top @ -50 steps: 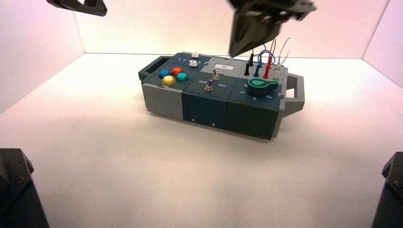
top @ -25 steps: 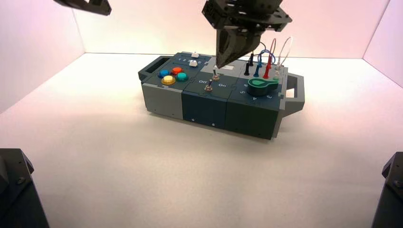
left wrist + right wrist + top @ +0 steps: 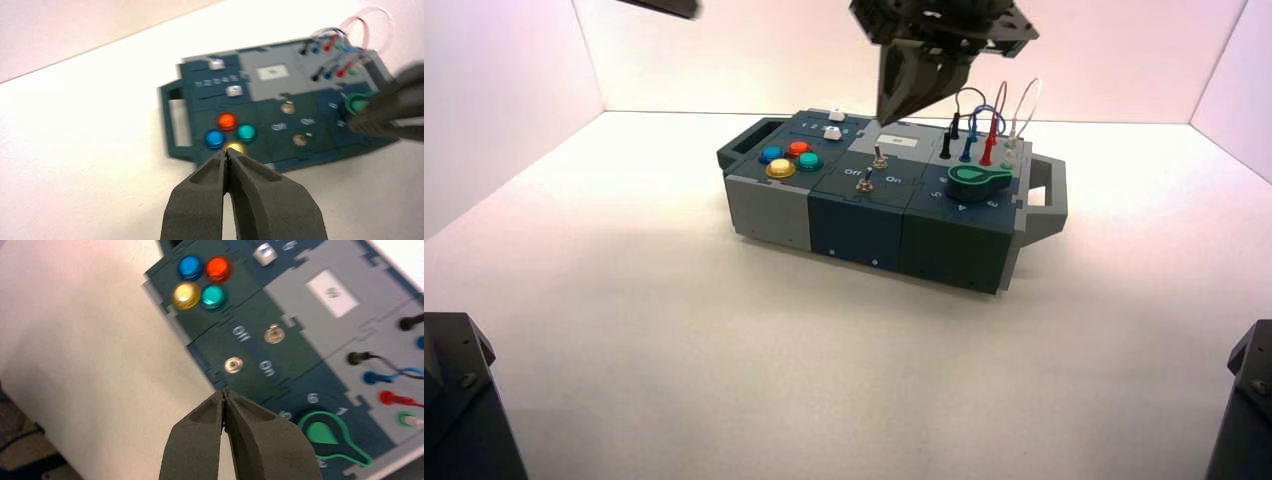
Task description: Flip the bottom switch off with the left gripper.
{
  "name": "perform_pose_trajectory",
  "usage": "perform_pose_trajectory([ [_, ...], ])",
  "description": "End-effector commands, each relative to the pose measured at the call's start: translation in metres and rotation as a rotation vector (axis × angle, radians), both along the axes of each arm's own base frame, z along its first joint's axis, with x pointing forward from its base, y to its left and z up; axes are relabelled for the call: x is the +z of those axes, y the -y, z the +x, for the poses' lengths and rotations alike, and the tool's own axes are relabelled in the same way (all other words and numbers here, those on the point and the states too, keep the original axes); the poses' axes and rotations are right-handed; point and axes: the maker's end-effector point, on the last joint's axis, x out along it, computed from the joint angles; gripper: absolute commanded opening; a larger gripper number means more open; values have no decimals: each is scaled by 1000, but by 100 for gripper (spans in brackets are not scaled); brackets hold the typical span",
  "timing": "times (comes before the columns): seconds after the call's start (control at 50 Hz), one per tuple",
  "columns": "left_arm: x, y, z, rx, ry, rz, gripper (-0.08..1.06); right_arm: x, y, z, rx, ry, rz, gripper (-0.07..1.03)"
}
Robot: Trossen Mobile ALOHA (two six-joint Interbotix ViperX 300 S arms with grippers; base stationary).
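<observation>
We note the left gripper (image 3: 227, 151), tips together, has shifted inward, high above the box (image 3: 769, 212); the right gripper (image 3: 912, 85), also closed, has swung leftward. The bottom switch (image 3: 865, 184), near the box's front edge, seems On; we judge the approach only beginning.

Buttons, round, four, clustered on the box's left part: blue (image 3: 771, 154), red (image 3: 798, 149), yellow (image 3: 780, 169), green (image 3: 809, 161). Sliders (image 3: 832, 133), white-capped, two, behind them. Second toggle switch (image 3: 880, 160), silver, mid-box. Label (image 3: 897, 141), pale, on grey panel. Knob (image 3: 977, 181), green-topped, on the right part. Plugs (image 3: 987, 154), black, blue, red and green, with wires (image 3: 1029, 101). Handles (image 3: 1050, 195), grey, one at each end.
</observation>
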Motion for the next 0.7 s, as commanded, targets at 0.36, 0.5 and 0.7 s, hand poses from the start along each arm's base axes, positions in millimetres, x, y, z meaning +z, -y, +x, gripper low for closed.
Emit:
perform_pose_trajectory([
  [0.36,-37,86,29,-160,-105,72,-3,40,50,23,-165,107,80,-2],
  [0.5,-55,103,32,-198,-134,108,-3,34,55,18,-171,89,68,-2],
  [0.7,-75,122,37,-243,-159,146,-3,27,62,17,-188,65,51,-2],
])
